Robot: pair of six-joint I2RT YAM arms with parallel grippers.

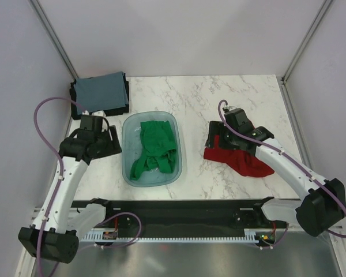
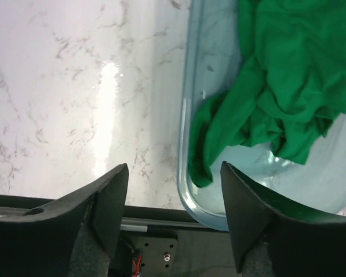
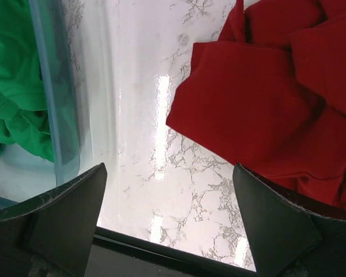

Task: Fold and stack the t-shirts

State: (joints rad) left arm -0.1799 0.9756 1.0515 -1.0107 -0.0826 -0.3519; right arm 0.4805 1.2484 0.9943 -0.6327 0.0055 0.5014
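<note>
Both tools open and empty, one by each unfolded shirt

The left tool, fingers apart and gripping nothing, hangs at the left rim of the teal basin, where the green t-shirt lies crumpled, likely kept there until its turn. The right tool, likewise spread and empty, hangs at the left edge of the dark red t-shirt, which lies bunched on the worktop right of the basin and is probably next to be flattened. The folded stack, grey-blue on dark, sits in the far-left corner, away from the working space
</note>
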